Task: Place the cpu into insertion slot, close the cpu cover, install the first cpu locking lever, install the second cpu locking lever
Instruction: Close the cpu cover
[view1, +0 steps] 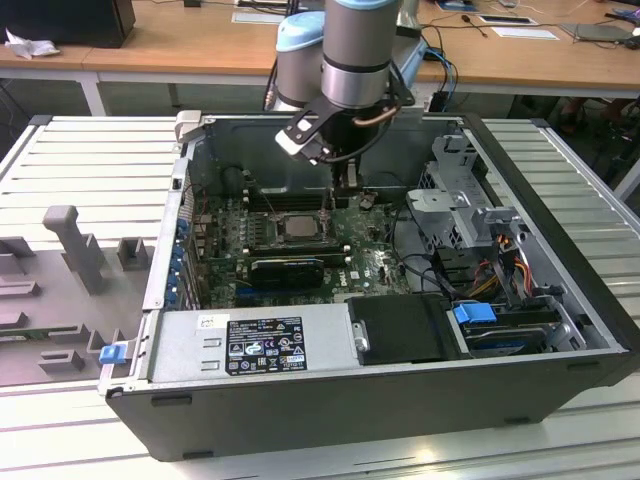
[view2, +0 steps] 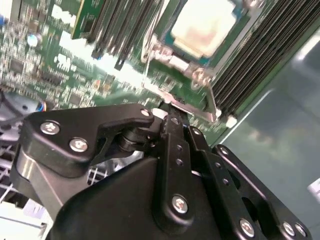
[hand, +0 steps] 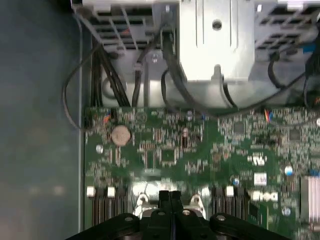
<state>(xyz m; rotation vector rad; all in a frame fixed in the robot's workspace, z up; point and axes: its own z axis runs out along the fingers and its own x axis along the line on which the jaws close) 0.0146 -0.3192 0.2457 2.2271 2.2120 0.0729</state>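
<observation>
Gripper (view1: 344, 188): it hangs low inside the open computer case (view1: 300, 400), just beside the insertion slot (view1: 298, 241), on the exterior view's right of it.
Fingers (hand: 166, 198): pressed together, with no gap between them in both wrist views.
Fingertips (view2: 172, 122): in the second wrist view they are at a shiny metal lever (view2: 195, 109) that runs along the edge of the slot. I cannot tell if they touch it or pinch it.
Cpu (view2: 202, 22): it lies flat in the slot with its pale face up; in the exterior view (view1: 297, 226) it is in the middle of the green board (hand: 165, 150).
Cpu cover (view2: 192, 59): it lies down around the cpu, and the cpu shows through its window.
Memory slots (view2: 255, 55): long and black, beside the slot.
Far from the fingers: a round coin battery (hand: 120, 135) on the board and a grey metal drive cage (hand: 215, 45) beyond the board's edge.
</observation>
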